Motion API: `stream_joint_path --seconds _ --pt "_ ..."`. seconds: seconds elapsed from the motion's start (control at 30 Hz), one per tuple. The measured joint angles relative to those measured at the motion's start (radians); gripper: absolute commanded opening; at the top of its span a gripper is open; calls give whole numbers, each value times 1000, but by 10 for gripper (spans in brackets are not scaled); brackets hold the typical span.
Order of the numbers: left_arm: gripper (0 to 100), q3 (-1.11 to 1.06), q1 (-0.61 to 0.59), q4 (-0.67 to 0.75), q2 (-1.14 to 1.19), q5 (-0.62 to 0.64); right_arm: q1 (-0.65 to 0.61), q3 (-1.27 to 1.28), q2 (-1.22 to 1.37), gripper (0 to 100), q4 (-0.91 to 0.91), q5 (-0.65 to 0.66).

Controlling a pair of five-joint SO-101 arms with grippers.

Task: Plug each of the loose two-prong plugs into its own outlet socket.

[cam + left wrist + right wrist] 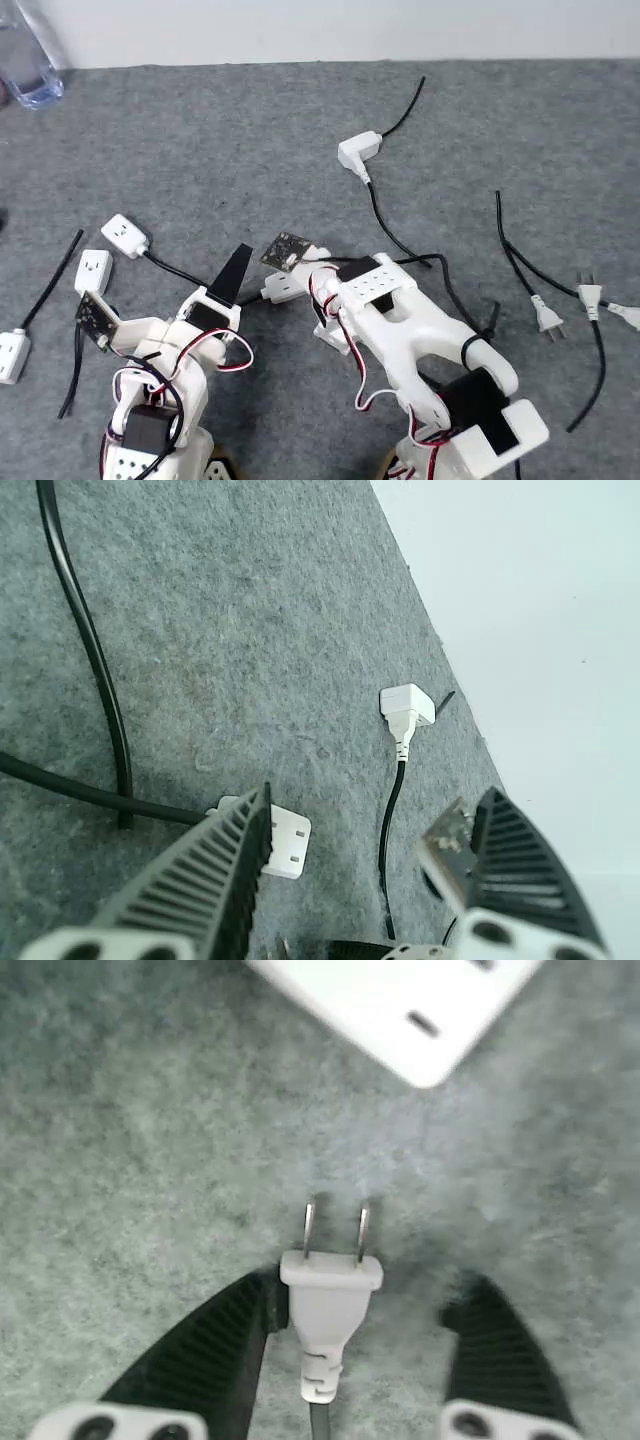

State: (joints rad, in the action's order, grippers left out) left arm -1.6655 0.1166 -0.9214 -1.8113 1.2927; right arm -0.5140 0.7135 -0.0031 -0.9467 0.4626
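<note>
Grey carpet [200,130] covered the table, with a white wall [300,30] behind. Two white arms [400,320] stood side by side. Black cords [385,225] trailed across the carpet. White socket blocks [125,233] lay by the left arm, and three loose plugs [548,318] lay well off to the right. The left gripper [376,798] was spread, an outlet socket [285,842] just beside one finger. The right gripper [368,1295] was spread too. A white two-prong plug [330,1280] lay flat between its fingers, touching one, its metal prongs pointing at the socket's slotted face, bare carpet between.
</note>
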Motion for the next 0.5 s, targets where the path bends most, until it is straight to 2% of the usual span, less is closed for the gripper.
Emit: stream_joint_path --seconds 0.3,0.4,0.5 --pt "307 0 0 0 0 0 25 -37 23 99 6 -2" --pt "307 0 0 0 0 0 25 -68 54 14 -12 2" --pt "307 0 0 0 0 0 28 -92 72 11 -21 8"
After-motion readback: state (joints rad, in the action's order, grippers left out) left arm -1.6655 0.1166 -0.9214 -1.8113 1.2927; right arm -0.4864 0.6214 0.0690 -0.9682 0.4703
